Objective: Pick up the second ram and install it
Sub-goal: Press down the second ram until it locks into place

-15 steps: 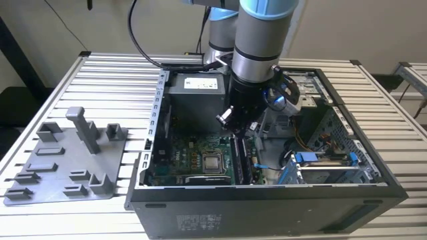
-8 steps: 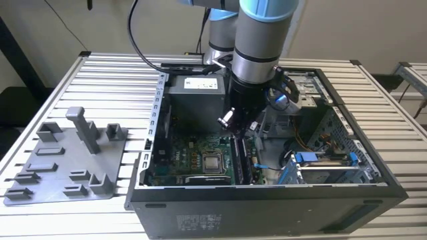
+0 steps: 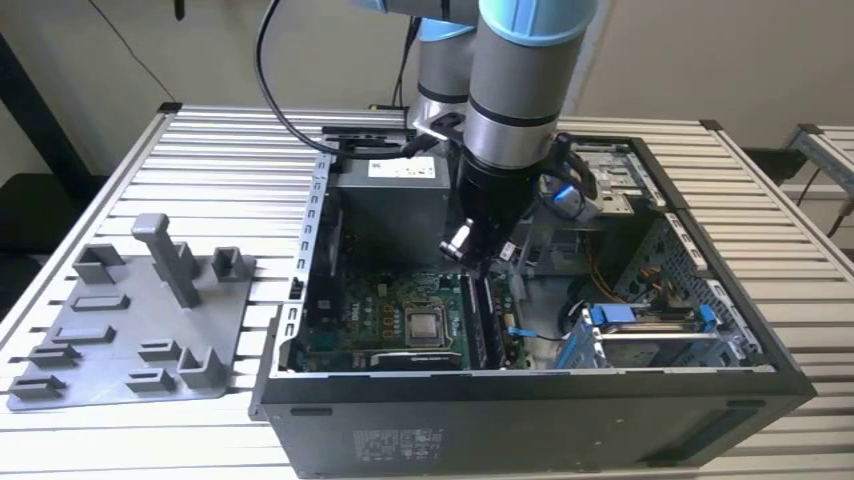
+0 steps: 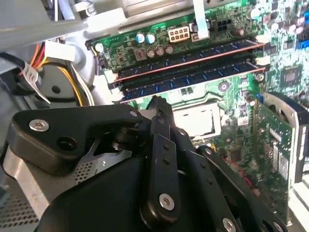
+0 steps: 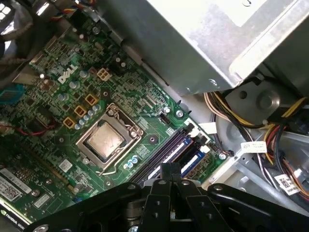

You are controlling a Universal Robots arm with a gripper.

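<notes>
The arm reaches down into the open computer case (image 3: 534, 390), which lies on the slatted worktop (image 3: 214, 140). Its end effector (image 3: 470, 243) hangs inside the case, above the motherboard (image 3: 380, 325) and close to the memory slots (image 3: 483, 325) that run beside the silver processor (image 3: 427, 325).

In the second wrist view the black end effector (image 4: 159, 108) has its fingers (image 4: 161, 118) drawn together to a narrow tip with nothing between them; they are clenched on nothing. Just past that tip lie two long memory sticks (image 4: 188, 60) seated side by side in their slots, both lying level with their white end clips (image 4: 263, 38) beside them. Which of the two is the second ram cannot be told.

In the first wrist view the end effector's tip (image 5: 169, 171) sits right by the near end of the slots (image 5: 178, 150), with the processor (image 5: 106, 140) next to them on the green board (image 5: 63, 77).

On the worktop beside the case lies a grey fixture tray (image 3: 120, 330) with upright posts.
</notes>
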